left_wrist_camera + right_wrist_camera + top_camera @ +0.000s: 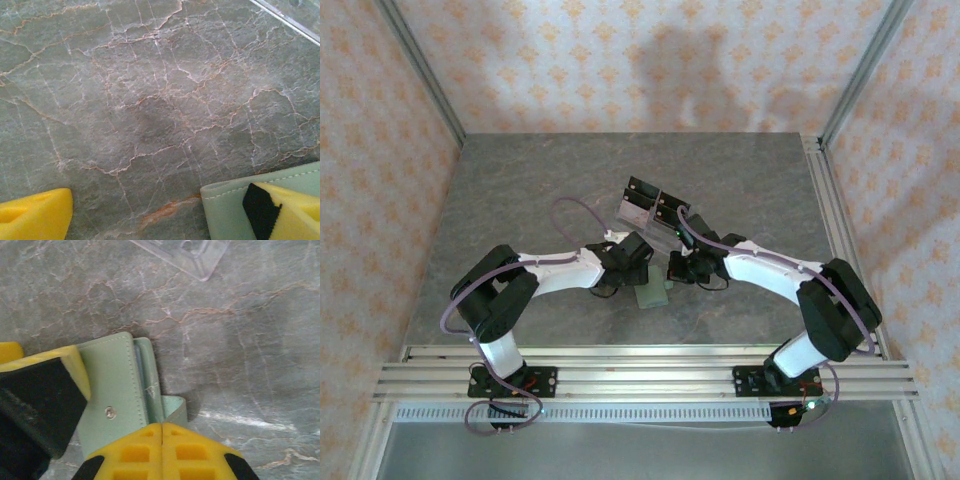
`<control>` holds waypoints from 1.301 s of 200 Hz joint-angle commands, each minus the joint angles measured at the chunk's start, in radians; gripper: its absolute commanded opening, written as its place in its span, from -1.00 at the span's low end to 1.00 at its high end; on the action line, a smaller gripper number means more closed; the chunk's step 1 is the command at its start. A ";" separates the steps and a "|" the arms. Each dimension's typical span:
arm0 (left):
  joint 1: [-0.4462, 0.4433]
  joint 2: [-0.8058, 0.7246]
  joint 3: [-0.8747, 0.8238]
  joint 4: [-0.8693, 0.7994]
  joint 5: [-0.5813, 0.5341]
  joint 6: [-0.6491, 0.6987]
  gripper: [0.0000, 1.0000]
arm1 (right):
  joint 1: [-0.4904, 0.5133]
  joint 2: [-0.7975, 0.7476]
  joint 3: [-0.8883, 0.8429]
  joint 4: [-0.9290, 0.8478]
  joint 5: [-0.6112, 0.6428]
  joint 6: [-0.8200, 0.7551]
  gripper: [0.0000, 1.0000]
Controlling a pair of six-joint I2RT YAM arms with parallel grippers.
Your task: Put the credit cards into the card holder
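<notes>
**Top external view.** The card holder (653, 294), a small sage-green rectangular wallet of soft leather-like material, lies flat near the middle of the grey, veined stone-pattern desk (520, 200). It sits just near of a clear plastic four-cell stand (648, 205) with black tops. The left gripper (635, 262) reaches it from the left and the right gripper (678, 268) from the right. Whether the pale credit cards sit in the stand cannot be told at this size.

**Left wrist view.** The left gripper (160, 207) has its yellow jaws spread wide, with nothing held between them. One finger (295, 212) lies over a corner of the card holder (225, 210). The other finger is over bare desk, well apart from it.

**Right wrist view.** The right gripper (162, 440) has its yellow jaws pressed fully together. Their tips are at the card holder's edge on the gripper's own side, just beside the short closing tab (175, 407). Whether a leaf of the leather is pinched between them cannot be told. The metal snap (110, 413) faces up, and the leaves stand slightly parted along the edge by the tab. A yellow-and-black finger of the left gripper bears on the opposite end.

**Step in hand (judged).** This looks like the opening of the card holder, with one arm pinning the body and the other working at the flap. Loading of cards appears not yet begun.

**Next move (judged).** The flap must be raised without dragging the soft body across the desk, so the pinning finger has to hold firm. A pocket must gape enough to take a card edge-on.
</notes>
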 commanded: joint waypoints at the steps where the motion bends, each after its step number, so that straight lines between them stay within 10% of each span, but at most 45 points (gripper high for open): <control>1: -0.019 0.027 -0.035 0.001 0.068 -0.001 0.82 | 0.006 -0.027 0.018 0.055 -0.074 0.037 -1.00; 166: -0.020 0.004 -0.049 0.021 0.087 -0.007 0.81 | 0.043 0.183 -0.012 0.248 -0.108 0.126 -1.00; 260: -0.020 0.008 -0.051 0.027 0.090 -0.009 0.80 | 0.031 0.050 -0.011 0.177 -0.068 0.106 -1.00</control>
